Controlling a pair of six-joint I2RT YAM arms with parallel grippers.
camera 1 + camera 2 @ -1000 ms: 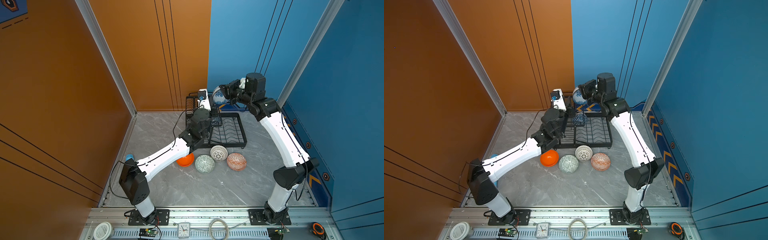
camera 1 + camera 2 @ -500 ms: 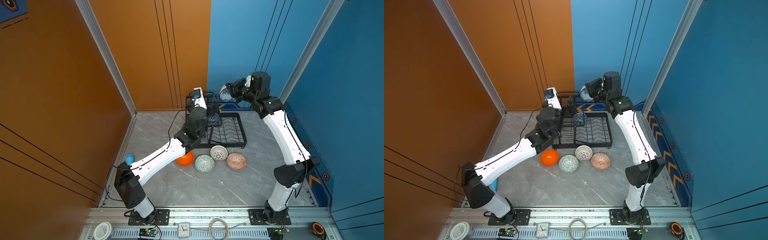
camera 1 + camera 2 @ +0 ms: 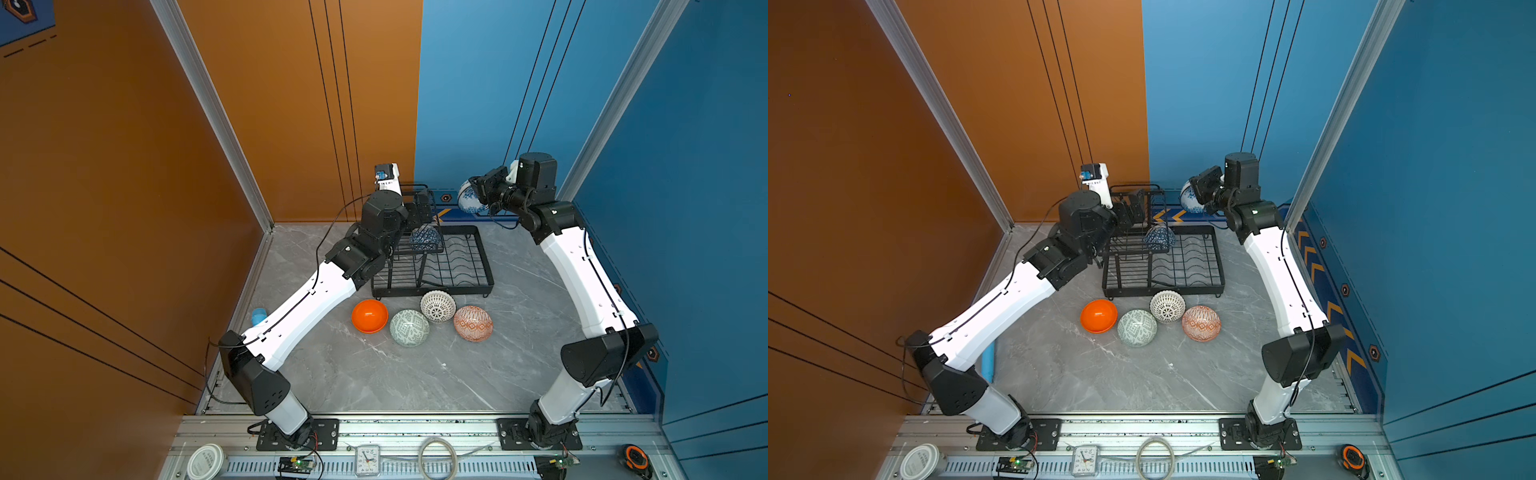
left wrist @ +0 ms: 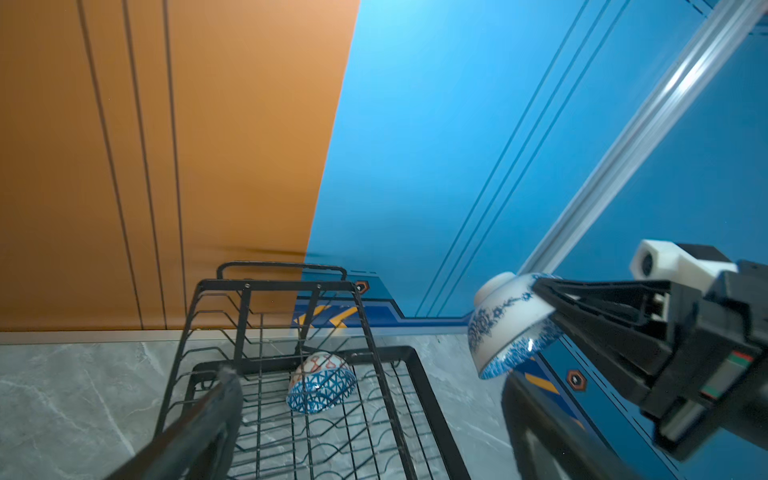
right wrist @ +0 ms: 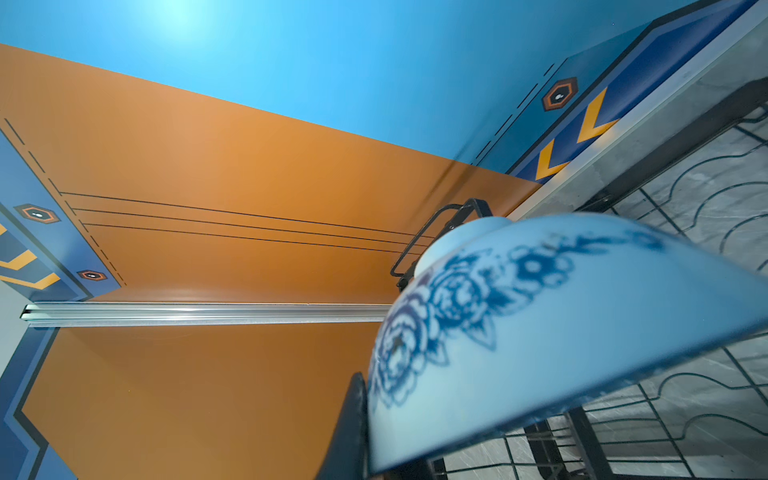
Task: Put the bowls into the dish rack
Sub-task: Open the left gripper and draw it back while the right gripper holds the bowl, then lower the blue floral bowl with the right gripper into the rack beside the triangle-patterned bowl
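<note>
Top views: dish rack (image 3: pixel 478 266) sits at 12 o'clock on the grey marble table (image 3: pixel 374 382), raised shelf on its 9 o'clock half, flat tray on its 3 o'clock half

Right gripper (image 3: pixel 482 193) hangs in the air just past the rack's 1 o'clock corner, jaws clamped on the rim of the white-blue floral bowl (image 3: pixel 467 201). The bowl is tipped on its side with its foot pointing to about 9 o'clock, clear of the rack wires. The left wrist view shows the same pinch on the rim

Left gripper (image 3: pixel 1133 212) is over the raised shelf at the rack's 10 o'clock side, jaws wide apart, nothing between them. In its wrist view the fingers (image 4: pixel 208 415) are blurred and well apart

Blue geometric bowl (image 3: pixel 424 240) is inside the rack near its middle, at the shelf's 3 o'clock edge, tipped with its foot up. Cannot tell whether it rests on the shelf or the tray

Four bowls on the table just off the rack's 6 o'clock edge, in a loose row from 9 to 3 o'clock:
- plain orange bowl (image 3: pixel 370 316), mouth up
- pale green patterned bowl (image 3: pixel 409 328), just beside the orange one
- white-black lattice bowl (image 3: pixel 437 306), nearest the rack
- orange-white diamond bowl (image 3: pixel 473 323)

Small light-blue cylinder (image 3: pixel 258 316) at the table's 9 o'clock edge, partly hidden by the left arm
</note>
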